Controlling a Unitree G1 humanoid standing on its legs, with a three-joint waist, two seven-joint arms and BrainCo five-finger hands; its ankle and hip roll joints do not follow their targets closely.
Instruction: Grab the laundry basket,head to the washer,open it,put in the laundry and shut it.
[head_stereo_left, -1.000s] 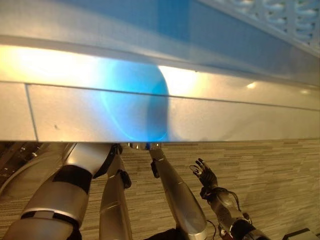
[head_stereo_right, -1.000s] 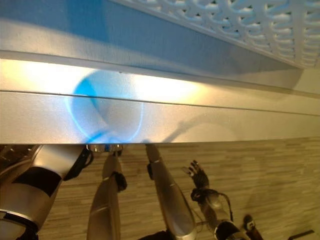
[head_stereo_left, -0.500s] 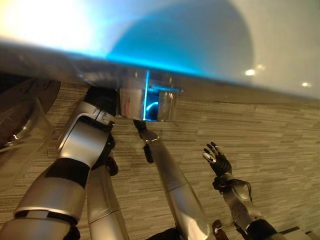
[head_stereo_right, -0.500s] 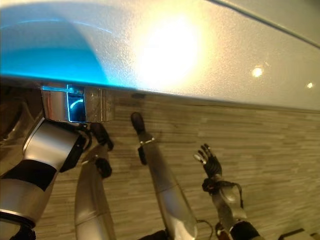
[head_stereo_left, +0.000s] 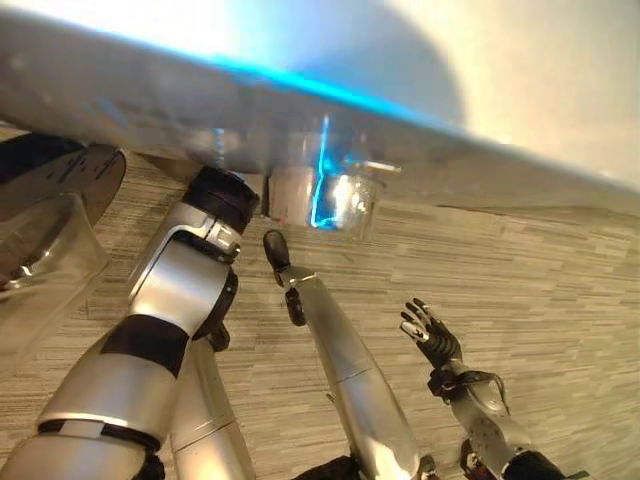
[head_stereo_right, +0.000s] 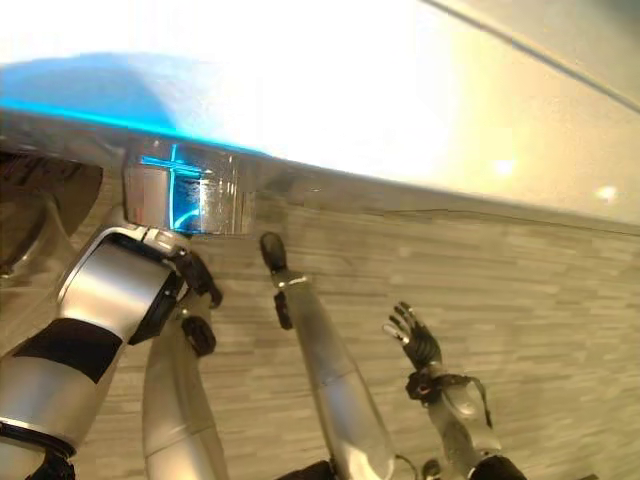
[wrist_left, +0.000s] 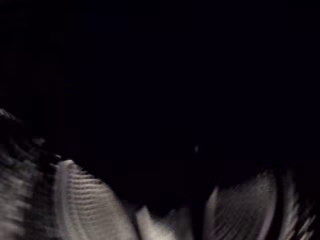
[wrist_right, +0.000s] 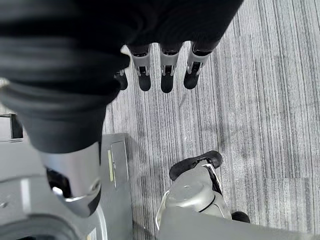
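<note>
One right hand (head_stereo_left: 432, 336) hangs empty, fingers relaxed over bare floor (head_stereo_left: 560, 290), as if spare; left hand's fingers unreadable.

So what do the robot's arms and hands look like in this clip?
Both arms are smooth silver-grey shells with black bands at the joints. The right hand has a dark ribbed cover over its back and wrist and silver fingers with dark tips. The left wrist view is dark, so the left hand cannot be described.

harsh white glare and blue sheen on the washer top (head_stereo_left: 420, 60), left wrist view dark, blurred
</note>
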